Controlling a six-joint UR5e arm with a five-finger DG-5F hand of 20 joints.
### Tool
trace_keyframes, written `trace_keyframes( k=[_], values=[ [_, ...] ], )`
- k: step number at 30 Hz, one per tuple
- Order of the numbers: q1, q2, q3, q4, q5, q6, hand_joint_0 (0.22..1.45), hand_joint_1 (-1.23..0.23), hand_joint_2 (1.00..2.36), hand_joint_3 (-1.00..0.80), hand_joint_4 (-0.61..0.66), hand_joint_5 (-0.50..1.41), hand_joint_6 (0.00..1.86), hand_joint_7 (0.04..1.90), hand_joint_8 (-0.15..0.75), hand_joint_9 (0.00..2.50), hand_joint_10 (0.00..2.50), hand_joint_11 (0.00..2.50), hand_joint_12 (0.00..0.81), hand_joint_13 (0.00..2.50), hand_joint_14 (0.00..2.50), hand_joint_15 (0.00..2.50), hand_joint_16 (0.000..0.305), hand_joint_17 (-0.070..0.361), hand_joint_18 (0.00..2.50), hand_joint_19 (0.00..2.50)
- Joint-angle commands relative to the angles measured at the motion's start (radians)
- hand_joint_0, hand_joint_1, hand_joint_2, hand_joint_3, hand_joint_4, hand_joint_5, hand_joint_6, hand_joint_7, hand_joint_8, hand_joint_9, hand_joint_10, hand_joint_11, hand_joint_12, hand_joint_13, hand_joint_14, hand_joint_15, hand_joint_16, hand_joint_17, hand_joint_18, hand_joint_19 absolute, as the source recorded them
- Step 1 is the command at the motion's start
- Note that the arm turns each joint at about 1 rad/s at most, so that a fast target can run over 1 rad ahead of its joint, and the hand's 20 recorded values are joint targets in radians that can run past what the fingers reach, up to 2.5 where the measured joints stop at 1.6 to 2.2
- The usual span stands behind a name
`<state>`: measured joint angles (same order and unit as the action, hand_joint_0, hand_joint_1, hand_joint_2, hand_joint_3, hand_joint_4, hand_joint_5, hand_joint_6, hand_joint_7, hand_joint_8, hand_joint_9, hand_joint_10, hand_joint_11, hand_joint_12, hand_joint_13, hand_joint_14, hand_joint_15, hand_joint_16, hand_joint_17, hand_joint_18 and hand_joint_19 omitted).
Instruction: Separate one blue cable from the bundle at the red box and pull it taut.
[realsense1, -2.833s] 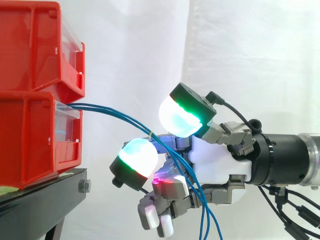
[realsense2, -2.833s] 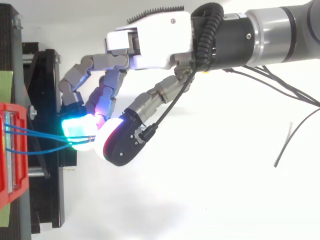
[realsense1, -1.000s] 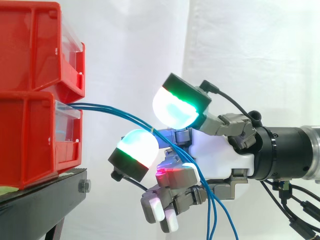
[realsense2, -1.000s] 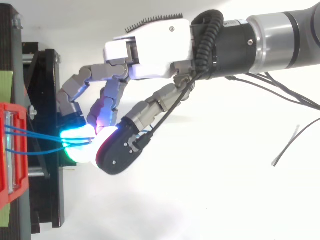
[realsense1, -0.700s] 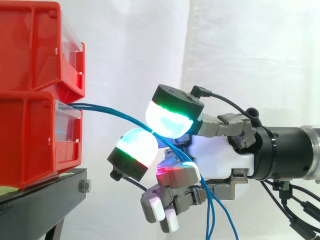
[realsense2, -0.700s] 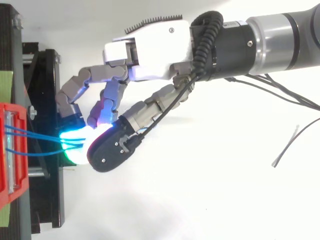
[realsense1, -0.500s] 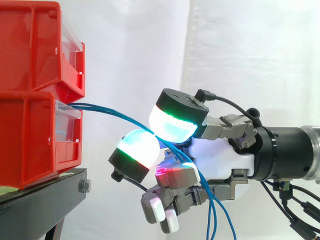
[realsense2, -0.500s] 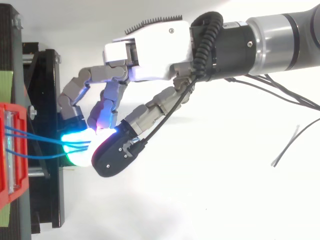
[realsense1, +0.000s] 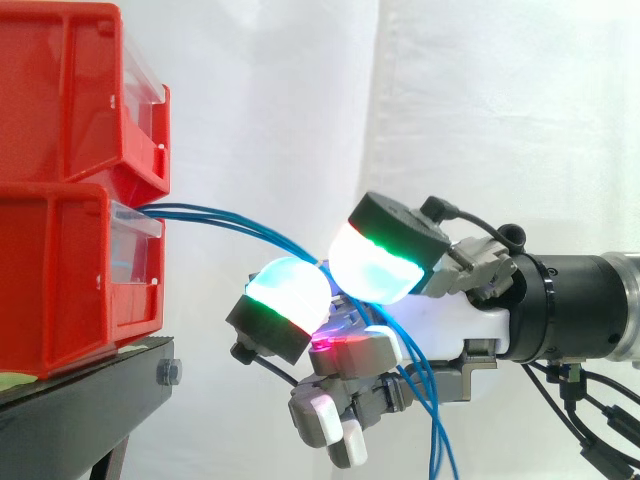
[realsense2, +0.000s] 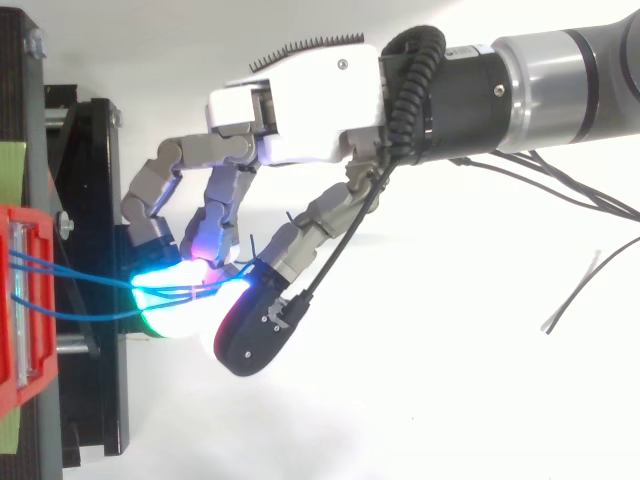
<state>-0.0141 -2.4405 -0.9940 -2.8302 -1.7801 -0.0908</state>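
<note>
Blue cable bundle (realsense1: 250, 225): caught in the hand (realsense1: 440, 315), which is closed in a pinch, two glowing pads (realsense1: 372, 268) pressed together with the strands running between them and the other fingers curled beneath. From the top view, more than one strand appears to enter the pinch, and I cannot tell that one has been separated. Past the pads the slack hangs loosely down in front of the palm. On the other side the strands rise in a shallow arch to the front of the lower red bin (realsense1: 60, 280), which sits at the front edge of the black stand (realsense1: 90, 400) under a second red bin (realsense1: 70, 90).

Risks, as judged: a pull now would tension the whole bundle, not one cable. The pads are smooth, rounded domes and the cable is thin, round and looks slick, so it may slide through. A hard pull could drag the light, glossy plastic bin towards the stand's edge. Behind the work hangs a soft, creased white curtain (realsense1: 480, 120).
</note>
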Motion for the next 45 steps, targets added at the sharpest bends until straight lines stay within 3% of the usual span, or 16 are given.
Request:
trace_keyframes(
  k=[1,5,10,17,19,21,23,26,30,35,37,40,45],
  values=[
    [-0.001,0.000,0.000,0.000,0.001,0.002,0.53,-0.80,1.00,-0.50,0.08,-0.18,0.90,0.99,0.280,1.18,0.03,1.27,0.394,0.89,0.03,0.79,0.053,0.119,0.79,0.88],
    [-0.001,0.000,0.000,0.000,-0.001,0.002,0.50,-0.68,1.00,-0.50,0.09,-0.17,0.89,0.99,0.289,1.19,0.02,1.25,0.406,0.91,0.03,0.78,0.055,0.124,0.81,0.89],
    [-0.001,0.000,-0.002,0.000,-0.001,0.002,0.60,-0.62,1.00,-0.50,0.07,-0.17,0.88,1.02,0.271,1.19,0.03,1.27,0.381,0.90,0.03,0.79,0.050,0.112,0.78,0.92],
    [-0.001,0.000,-0.002,0.000,-0.001,0.002,0.66,-0.79,1.02,-0.31,0.00,-0.18,0.89,1.08,0.268,1.16,0.03,1.27,0.385,0.89,0.03,0.79,0.050,0.113,0.78,0.91],
    [-0.001,0.000,-0.002,0.002,-0.001,0.003,0.70,-0.85,1.02,-0.32,-0.04,-0.18,0.90,1.11,0.261,1.14,0.03,1.25,0.381,0.88,0.03,0.78,0.050,0.114,0.78,0.89],
    [-0.001,0.000,-0.002,0.002,-0.001,0.002,0.74,-0.89,1.00,-0.45,-0.03,-0.19,0.91,1.06,0.257,1.12,0.03,1.25,0.377,0.87,0.03,0.78,0.050,0.112,0.78,0.86],
    [-0.001,0.000,-0.002,0.002,-0.001,0.002,0.71,-0.87,1.00,-0.50,0.02,-0.19,0.91,1.03,0.258,1.13,0.03,1.25,0.374,0.87,0.03,0.78,0.049,0.111,0.78,0.87],
    [-0.001,0.000,-0.002,0.002,-0.002,0.003,0.59,-0.82,1.00,-0.50,0.04,-0.18,0.90,1.03,0.268,1.15,0.03,1.26,0.379,0.88,0.03,0.79,0.050,0.112,0.78,0.89],
    [-0.001,0.000,-0.002,0.002,-0.002,0.002,0.48,-0.64,1.00,-0.50,0.07,-0.17,0.89,1.03,0.306,1.21,0.03,1.23,0.415,0.91,0.03,0.78,0.058,0.131,0.80,0.89],
    [0.000,0.000,-0.002,0.002,-0.001,0.003,0.49,-0.52,1.00,-0.50,0.08,-0.17,0.89,1.05,0.314,1.24,0.02,1.25,0.417,0.92,0.03,0.79,0.058,0.131,0.79,0.92],
    [0.000,0.000,-0.002,0.002,-0.001,0.002,0.54,-0.47,1.00,-0.50,0.06,-0.17,0.88,1.07,0.288,1.24,0.03,1.27,0.399,0.91,0.03,0.80,0.054,0.121,0.76,0.93],
    [-0.001,0.000,-0.002,0.003,-0.001,0.003,0.60,-0.52,1.00,-0.50,0.05,-0.16,0.88,1.10,0.278,1.25,0.03,1.26,0.385,0.91,0.03,0.81,0.051,0.115,0.74,0.94],
    [0.000,0.000,-0.002,0.003,-0.001,0.002,0.60,-0.72,1.02,-0.26,0.04,-0.16,0.88,1.12,0.274,1.21,0.03,1.28,0.389,0.90,0.03,0.82,0.051,0.115,0.75,0.94]
  ],
)
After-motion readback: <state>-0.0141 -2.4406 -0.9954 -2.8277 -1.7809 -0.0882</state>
